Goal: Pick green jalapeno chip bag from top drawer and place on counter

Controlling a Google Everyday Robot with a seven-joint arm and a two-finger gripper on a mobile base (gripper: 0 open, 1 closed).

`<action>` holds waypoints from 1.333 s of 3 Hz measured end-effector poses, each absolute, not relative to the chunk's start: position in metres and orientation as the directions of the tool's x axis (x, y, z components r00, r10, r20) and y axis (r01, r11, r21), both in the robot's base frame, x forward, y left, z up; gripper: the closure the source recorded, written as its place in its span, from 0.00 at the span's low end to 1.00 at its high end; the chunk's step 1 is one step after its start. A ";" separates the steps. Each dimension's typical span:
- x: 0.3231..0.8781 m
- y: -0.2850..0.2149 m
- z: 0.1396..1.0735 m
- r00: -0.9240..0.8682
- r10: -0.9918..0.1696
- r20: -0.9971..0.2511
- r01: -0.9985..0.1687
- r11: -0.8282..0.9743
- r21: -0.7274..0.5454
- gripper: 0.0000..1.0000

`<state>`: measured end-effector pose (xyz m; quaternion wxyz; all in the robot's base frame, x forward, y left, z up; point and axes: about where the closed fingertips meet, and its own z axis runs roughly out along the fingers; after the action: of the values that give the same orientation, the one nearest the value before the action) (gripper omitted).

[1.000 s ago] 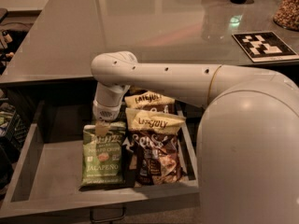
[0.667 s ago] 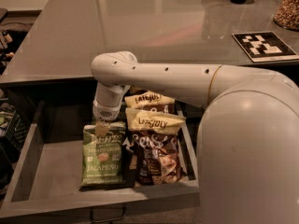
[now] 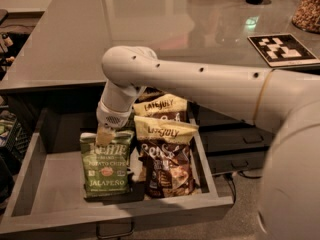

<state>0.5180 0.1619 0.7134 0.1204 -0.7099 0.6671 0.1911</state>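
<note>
**ITEM: green jalapeno chip bag, gripped in drawer, lift just begun**

- Green jalapeno chip bag [image 3: 106,166]: sitting inside the top drawer [image 3: 52,186], left of the other bags, label facing up and forward. The drawer is standing pulled out below the counter's near edge.
- Gripper [image 3: 104,135]: reaching down into the drawer and meeting the bag's top edge. Its fingers are appearing to pinch that edge, clenched on the bag.
- Progress, by judgement: drawer open, reach made, grasp apparently made. Lifting clear of the drawer and setting down on the counter [image 3: 75,44] are both remaining.
- Neighbours: a dark brown snack bag [image 3: 167,171] is lying just beside the green one. One yellow bag is lying behind it, toward the back of the drawer.
- Arm [image 3: 200,84]: crossing over the drawer from the right.
- On the counter: a black-and-white marker tile [image 3: 282,49] is lying near the right edge and a jar [image 3: 307,9] is standing at the far right corner.
- Obstructions, by judgement: the brown bag may be dragging along on the lift. The counter's near edge is overhanging the drawer's back, so the bag is needing to come up and forward first.
</note>
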 end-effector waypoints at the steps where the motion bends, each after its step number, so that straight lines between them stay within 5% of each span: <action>1: 0.505 0.161 0.751 0.048 -0.878 -0.476 -0.995 -0.086 0.057 1.00; 4: 0.494 0.166 0.807 0.133 -0.827 -0.547 -0.990 -0.139 -0.031 1.00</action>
<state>0.4945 0.1663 0.8071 0.1983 -0.7262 0.6253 0.2056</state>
